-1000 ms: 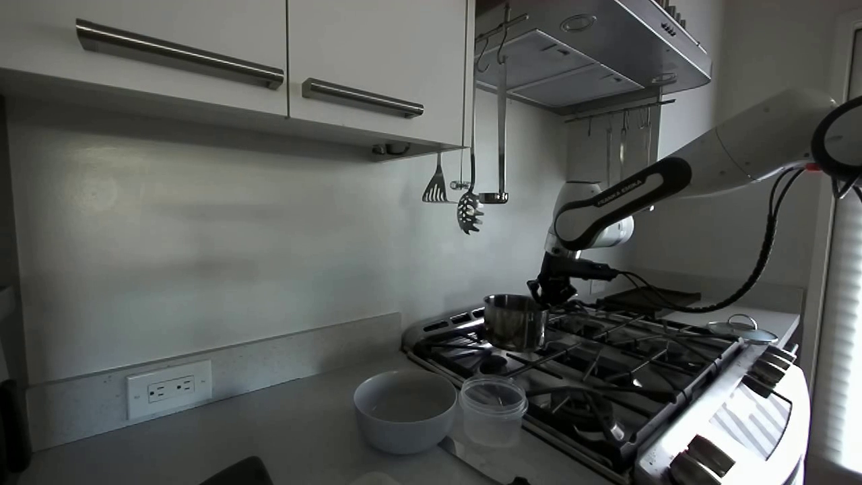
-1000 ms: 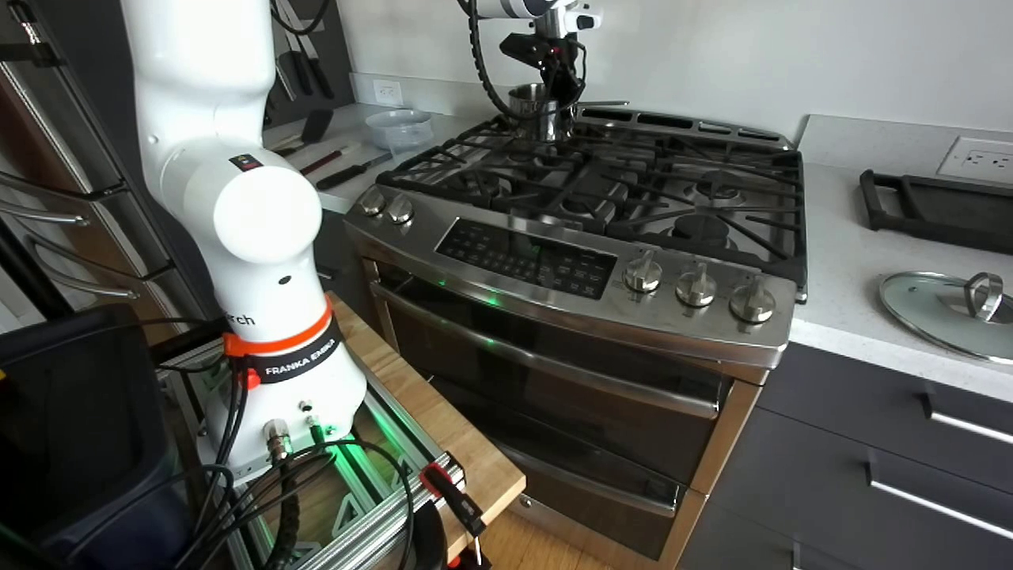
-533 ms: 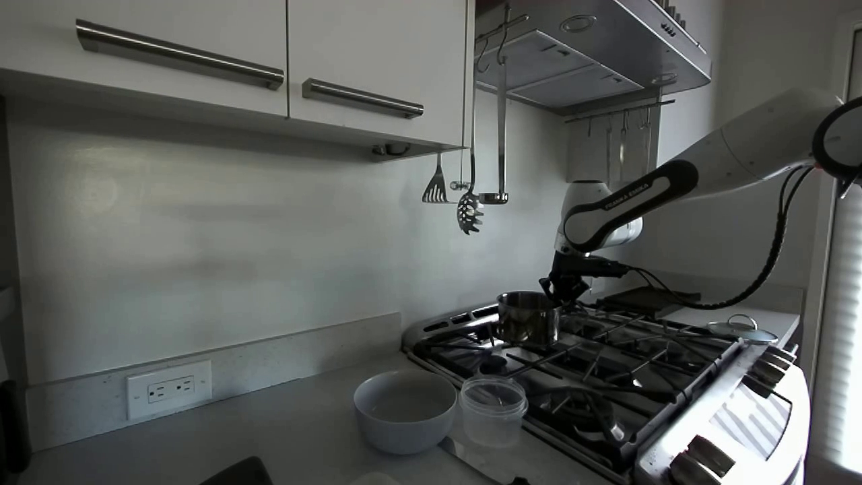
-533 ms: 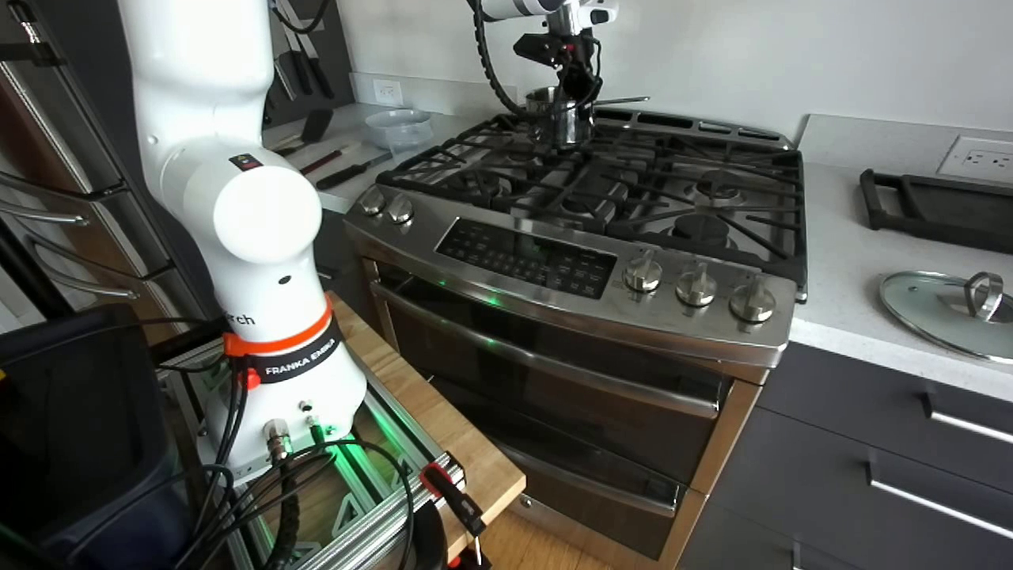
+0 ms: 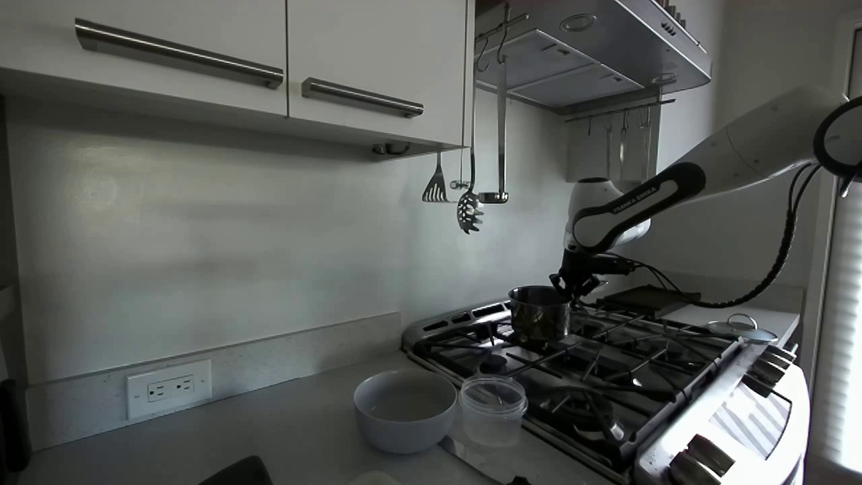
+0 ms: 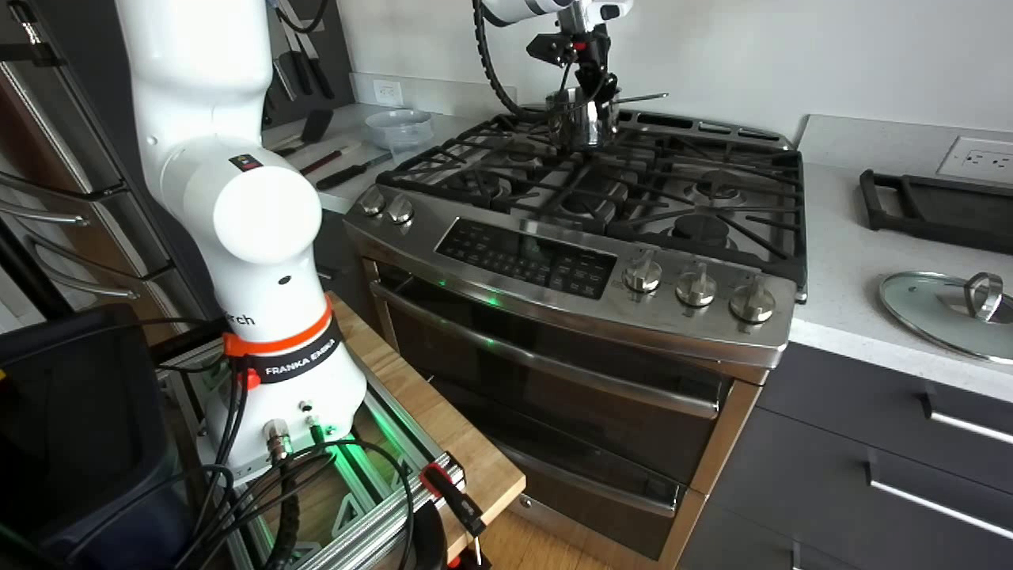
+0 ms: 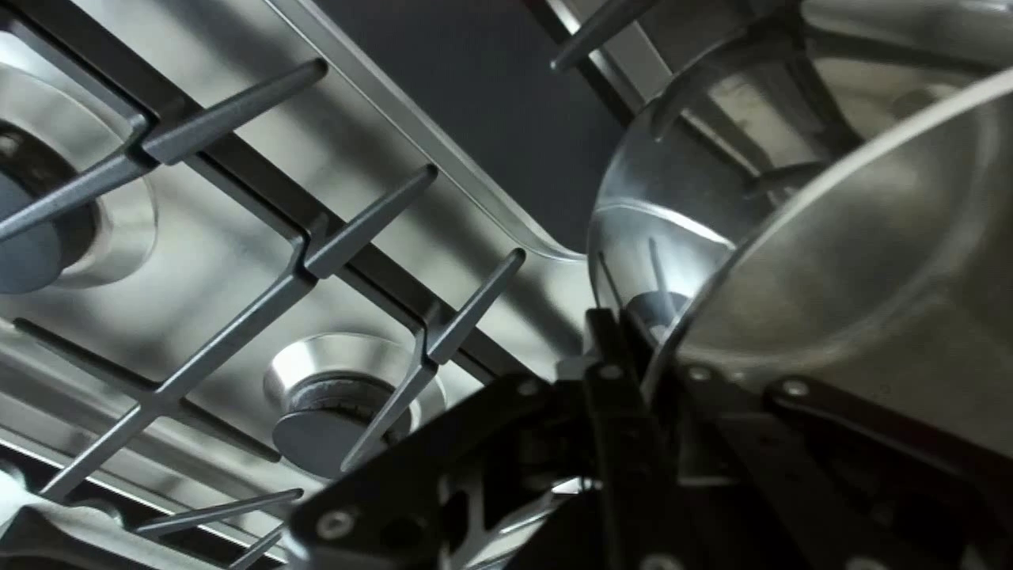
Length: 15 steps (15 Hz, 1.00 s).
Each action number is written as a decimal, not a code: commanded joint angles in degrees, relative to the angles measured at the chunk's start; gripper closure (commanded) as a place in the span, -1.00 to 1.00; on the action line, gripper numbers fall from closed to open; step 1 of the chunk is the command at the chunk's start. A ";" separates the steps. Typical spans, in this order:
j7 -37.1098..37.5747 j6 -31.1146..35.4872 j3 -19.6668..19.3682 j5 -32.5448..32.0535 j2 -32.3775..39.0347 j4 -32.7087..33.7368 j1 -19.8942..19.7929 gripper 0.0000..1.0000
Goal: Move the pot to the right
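Probably the step in hand is the carry rightward. In an exterior view: pot (image 5: 539,320) upright, gripper (image 5: 570,295) at its edge. In an exterior view: pot over the rear of the stove (image 6: 681,328), left of middle, handle (image 6: 643,98) pointing right (base lifted or touching, cannot tell). Wrist view: fingers (image 7: 604,336) pinch the pot's wall, one inside, one outside, near the grate (image 7: 372,222). To do it well: travel slowly and level, hold the base above the bars, check swing about the pinch, settle flat before letting go.

White cabinets (image 5: 377,40) hang on a pale wall (image 5: 269,236), dark grey drawers (image 6: 823,459) under a light counter (image 6: 839,261).
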 commanded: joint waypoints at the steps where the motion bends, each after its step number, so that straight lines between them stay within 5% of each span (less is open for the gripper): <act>1: 6.34 3.20 -1.10 -2.55 -2.06 -2.81 0.25 0.97; 8: 13.56 7.07 -1.54 -1.41 -2.73 -5.35 -0.30 0.97; 15: 11.24 4.71 -1.02 -0.81 -0.53 -2.73 -0.46 0.97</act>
